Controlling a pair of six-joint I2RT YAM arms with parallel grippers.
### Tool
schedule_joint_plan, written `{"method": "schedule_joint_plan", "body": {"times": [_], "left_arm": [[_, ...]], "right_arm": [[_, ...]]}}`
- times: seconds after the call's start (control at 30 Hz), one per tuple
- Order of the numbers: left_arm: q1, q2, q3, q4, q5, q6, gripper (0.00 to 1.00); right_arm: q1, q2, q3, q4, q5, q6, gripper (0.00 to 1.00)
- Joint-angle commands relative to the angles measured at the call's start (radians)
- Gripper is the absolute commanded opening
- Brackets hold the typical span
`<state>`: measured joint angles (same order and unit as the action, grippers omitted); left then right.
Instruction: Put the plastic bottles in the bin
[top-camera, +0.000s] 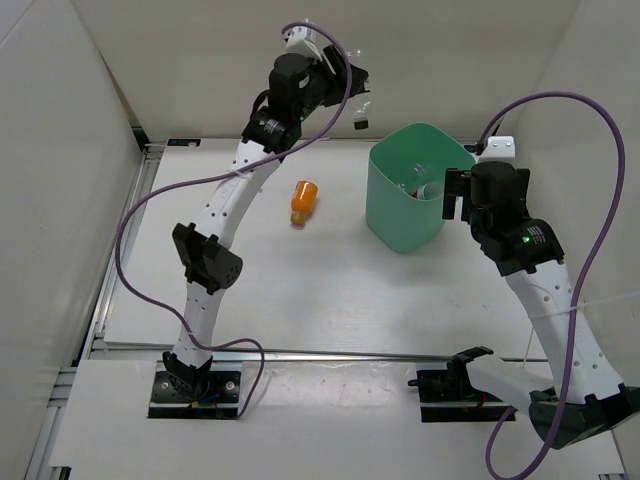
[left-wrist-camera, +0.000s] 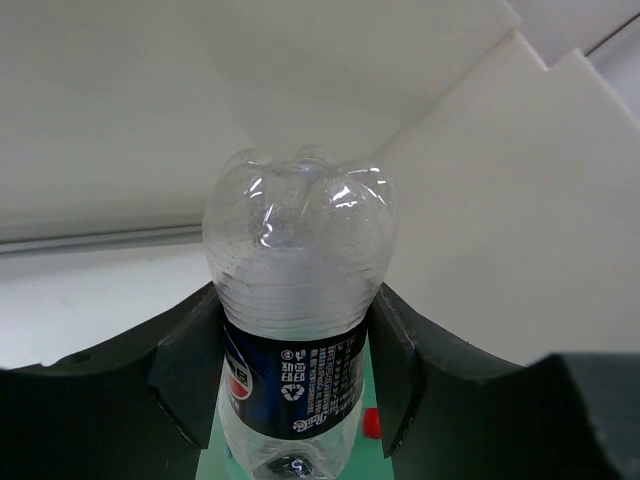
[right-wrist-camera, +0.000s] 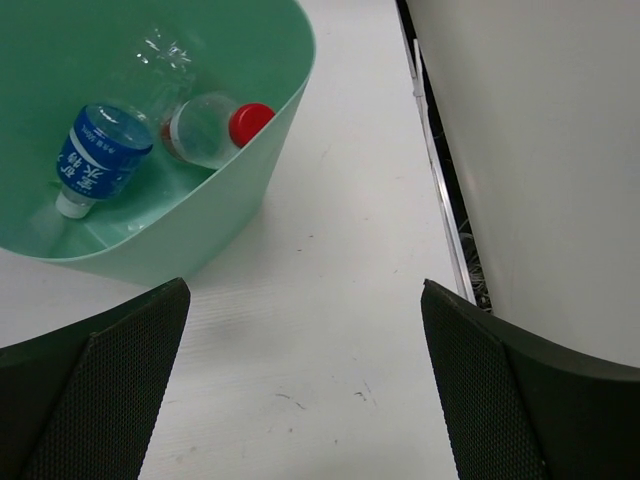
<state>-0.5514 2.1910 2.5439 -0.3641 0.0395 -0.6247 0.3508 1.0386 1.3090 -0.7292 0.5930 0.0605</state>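
While the left gripper (left-wrist-camera: 292, 365) clamped a clear bottle (left-wrist-camera: 300, 270), base pointing out past its fingers, the bin (top-camera: 405, 220) lay at its 5 o'clock; the right gripper (right-wrist-camera: 300, 390) gaped empty beside the bin

Orange btl (top-camera: 303, 202) flat nr bin (top-camera: 398, 222)

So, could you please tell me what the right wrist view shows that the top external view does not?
Only the right wrist view makes clear what lies in the mint-green bin: a blue-labelled bottle and a red-capped bottle, side by side. Only the top external view shows the orange bottle lying on the table and the raised left claw gripping a clear bottle. Both show the bin, the white table and the open right claw beside the bin.
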Motion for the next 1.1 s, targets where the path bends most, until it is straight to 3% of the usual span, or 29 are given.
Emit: {"method": "schedule_joint_plan", "body": {"times": [0.0, 0.33, 0.47, 0.6, 0.67, 0.73, 0.83, 1.0, 1.07], "left_arm": [[-0.013, 0.053, 0.024, 0.129, 0.117, -0.193, 0.15], [-0.065, 0.131, 0.012, 0.249, 0.201, -0.305, 0.18], [-0.085, 0.131, -0.011, 0.270, 0.259, -0.354, 0.29], [-0.122, 0.131, -0.031, 0.280, 0.344, -0.365, 0.55], [-0.122, 0.122, -0.040, 0.280, 0.404, -0.337, 0.83], [-0.122, 0.106, -0.065, 0.280, 0.416, -0.294, 1.00], [-0.122, 0.058, -0.119, 0.280, 0.395, -0.248, 1.00], [-0.007, -0.057, -0.228, 0.269, 0.381, -0.153, 1.00], [0.040, -0.132, -0.312, 0.219, 0.262, -0.075, 1.00]], "right_arm": [[-0.003, -0.011, -0.004, 0.047, 0.054, -0.005, 1.00], [-0.003, 0.020, 0.039, 0.037, 0.045, 0.004, 1.00], [-0.003, 0.031, 0.039, 0.028, 0.036, 0.024, 1.00], [-0.003, 0.040, 0.039, 0.028, 0.036, 0.036, 1.00], [-0.003, 0.040, 0.039, 0.019, 0.024, 0.045, 1.00], [-0.003, 0.040, 0.039, 0.019, 0.013, 0.054, 1.00], [-0.003, 0.040, 0.039, 0.019, 0.013, 0.055, 1.00], [-0.003, 0.031, 0.030, 0.019, 0.024, 0.055, 1.00], [-0.003, 0.020, 0.021, 0.019, 0.045, 0.033, 1.00]]}}
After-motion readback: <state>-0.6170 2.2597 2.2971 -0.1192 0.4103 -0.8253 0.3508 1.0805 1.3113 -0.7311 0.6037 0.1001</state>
